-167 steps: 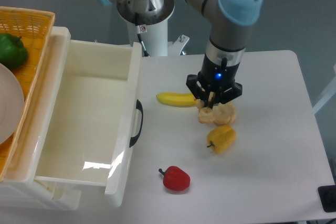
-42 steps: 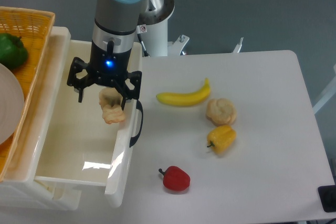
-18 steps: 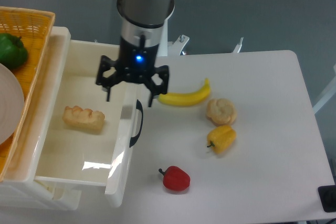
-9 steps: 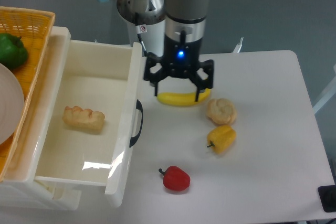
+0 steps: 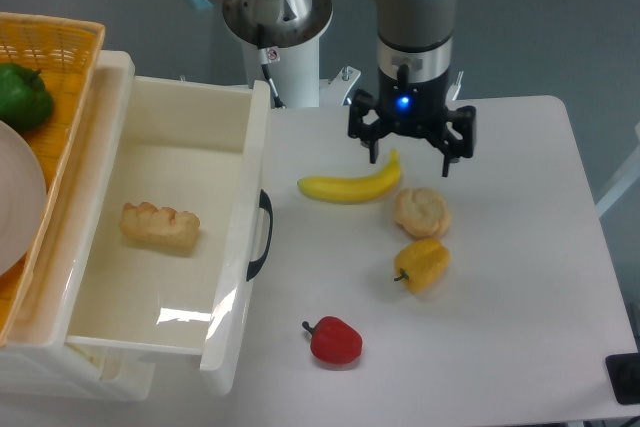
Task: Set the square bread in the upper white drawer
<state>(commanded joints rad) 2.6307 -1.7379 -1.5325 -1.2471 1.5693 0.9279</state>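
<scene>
The square bread [image 5: 159, 226], a tan lumpy oblong piece, lies on the floor of the upper white drawer [image 5: 240, 247], near its middle. The drawer is pulled open and has a black curved handle [image 5: 262, 235] on its front. My gripper [image 5: 410, 152] is open and empty. It hangs above the table to the right of the drawer, over the banana's right end and just above the round bun.
A banana [image 5: 350, 185], a round pale bun [image 5: 421, 212], a yellow pepper [image 5: 422, 265] and a red pepper [image 5: 334, 340] lie on the white table. An orange woven basket [image 5: 50, 42] with a green pepper [image 5: 22, 94] and a white plate stands at the far left.
The bread was carried over the drawer and let go, and now lies inside. My open gripper has since moved right, from over the drawer to above the banana and bun.
</scene>
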